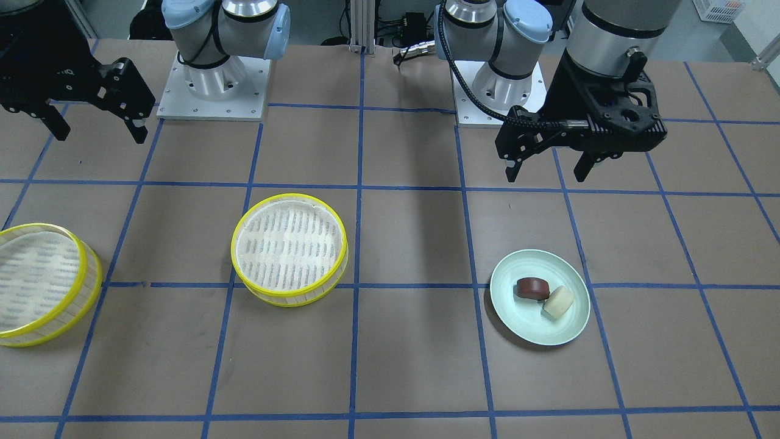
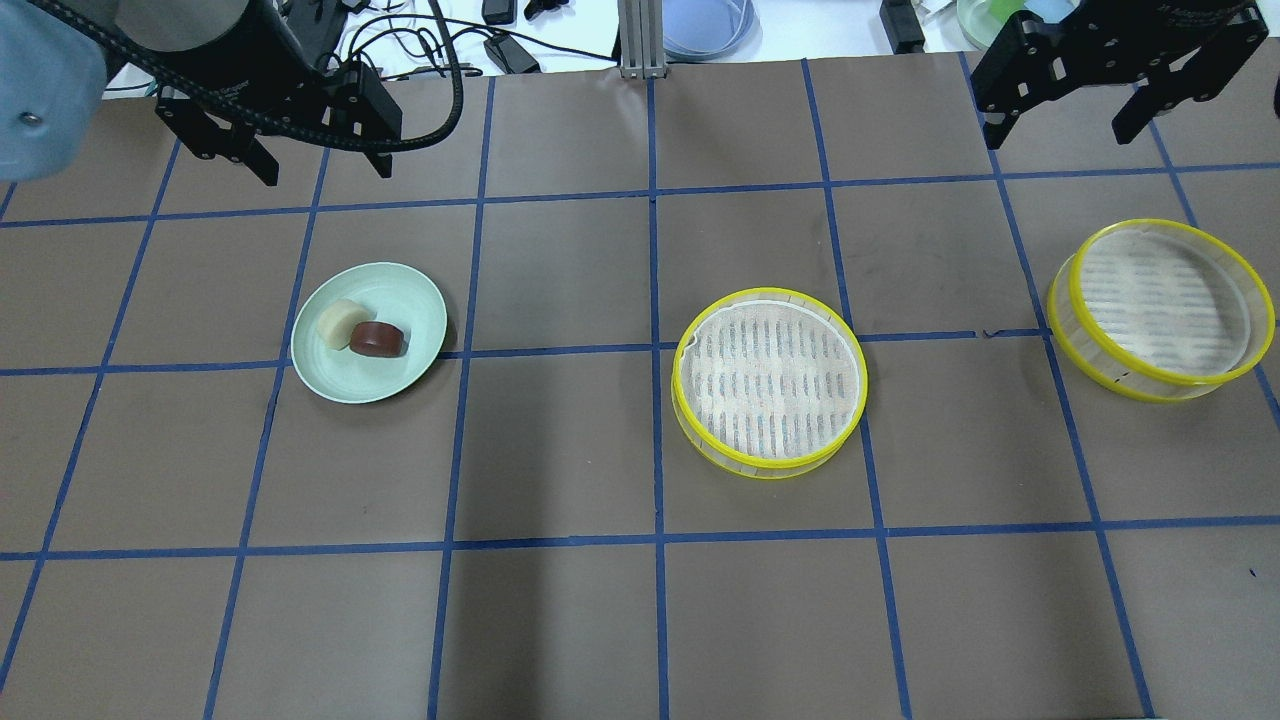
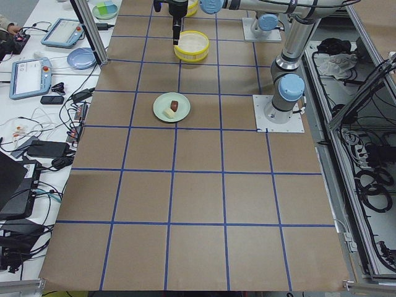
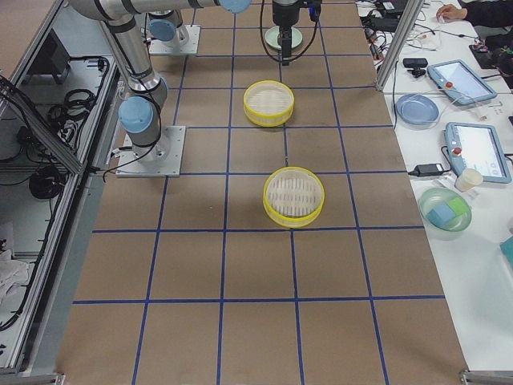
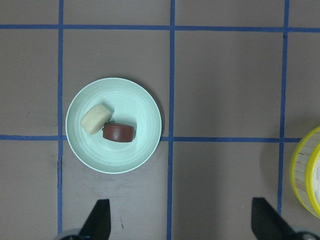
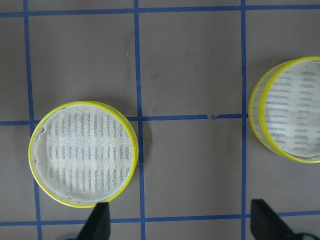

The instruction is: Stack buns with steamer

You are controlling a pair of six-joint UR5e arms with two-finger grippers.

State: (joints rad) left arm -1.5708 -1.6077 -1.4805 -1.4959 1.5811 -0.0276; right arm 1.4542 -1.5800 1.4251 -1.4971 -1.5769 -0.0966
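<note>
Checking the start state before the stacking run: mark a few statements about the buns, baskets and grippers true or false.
1. The white bun and the brown bun both lie on the green plate. True.
2. The brown bun sits in a steamer basket. False: it is on the plate; the middle basket and the right-hand basket are both empty.
3. The left gripper is shut on the white bun. False: it is open and empty, above the table beyond the plate.
4. The two baskets stand apart on the table, not stacked. True.
5. The right gripper is open and holds nothing. True.
</note>
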